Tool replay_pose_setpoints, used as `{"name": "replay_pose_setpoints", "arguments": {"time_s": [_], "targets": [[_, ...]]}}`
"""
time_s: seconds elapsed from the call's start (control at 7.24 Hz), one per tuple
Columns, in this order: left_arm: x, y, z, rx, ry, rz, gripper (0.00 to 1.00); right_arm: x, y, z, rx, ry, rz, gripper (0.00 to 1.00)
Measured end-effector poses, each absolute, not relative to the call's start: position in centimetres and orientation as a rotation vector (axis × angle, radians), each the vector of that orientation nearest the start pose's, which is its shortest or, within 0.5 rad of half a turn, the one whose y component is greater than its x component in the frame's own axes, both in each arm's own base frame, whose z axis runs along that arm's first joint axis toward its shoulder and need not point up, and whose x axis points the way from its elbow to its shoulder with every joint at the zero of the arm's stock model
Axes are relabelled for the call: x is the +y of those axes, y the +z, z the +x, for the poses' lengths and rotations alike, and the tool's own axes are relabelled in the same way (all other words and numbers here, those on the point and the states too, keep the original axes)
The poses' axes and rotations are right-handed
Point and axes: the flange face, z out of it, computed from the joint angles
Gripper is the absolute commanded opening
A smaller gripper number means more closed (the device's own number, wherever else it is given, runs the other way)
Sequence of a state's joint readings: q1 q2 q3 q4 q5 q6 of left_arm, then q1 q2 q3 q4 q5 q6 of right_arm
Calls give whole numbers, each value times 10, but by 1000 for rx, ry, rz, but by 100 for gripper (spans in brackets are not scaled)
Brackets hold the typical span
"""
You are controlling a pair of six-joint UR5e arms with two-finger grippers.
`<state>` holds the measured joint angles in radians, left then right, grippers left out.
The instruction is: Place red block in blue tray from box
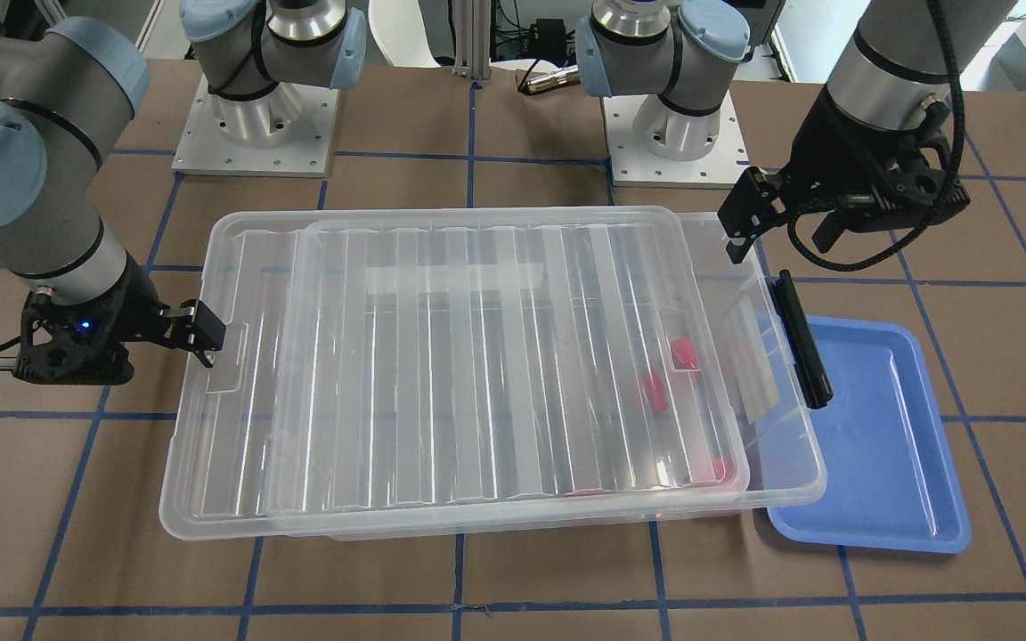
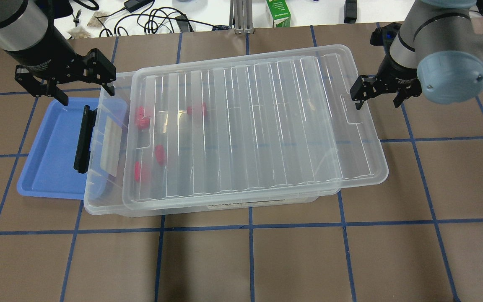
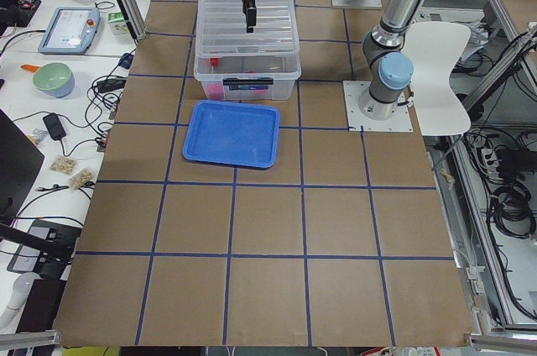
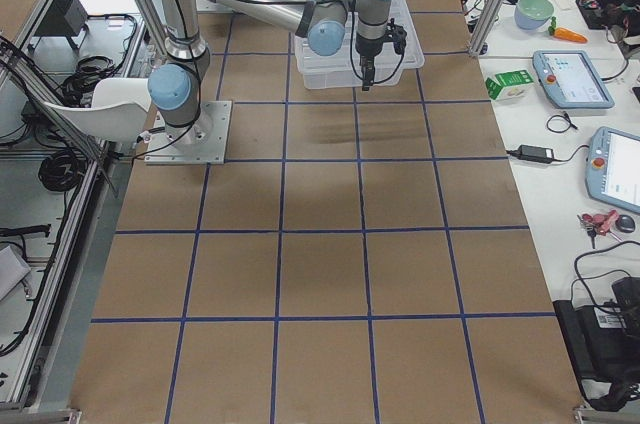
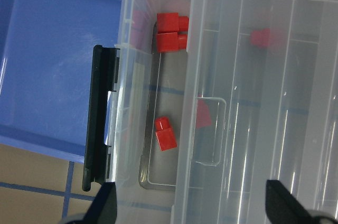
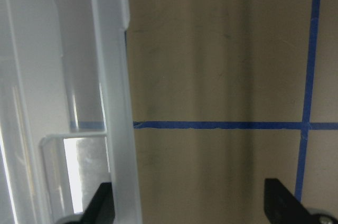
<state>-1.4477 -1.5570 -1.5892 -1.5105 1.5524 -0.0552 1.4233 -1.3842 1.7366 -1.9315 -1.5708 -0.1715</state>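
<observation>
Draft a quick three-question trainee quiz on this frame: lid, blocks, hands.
1. True or false: the ribbed lid covers the whole box.
2. Where do the red blocks lie? A) on the table beside the box; B) inside the box, near its black latch; C) on top of the lid.
3. Fill in: the left hand and the right hand are both ____, holding nothing.

Key: 1 false, since the latch end is uncovered; 2 B; 3 open.
</observation>
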Motion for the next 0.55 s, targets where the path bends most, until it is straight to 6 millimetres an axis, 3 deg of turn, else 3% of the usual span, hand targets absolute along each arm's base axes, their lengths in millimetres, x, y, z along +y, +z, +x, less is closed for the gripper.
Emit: {"name": "replay_pose_setpoints", "arguments": {"time_s": [0.55], "targets": [[-508,491,-73,3142,-118,-284,100,-563,346,4,3147,-9,-114,100]]}}
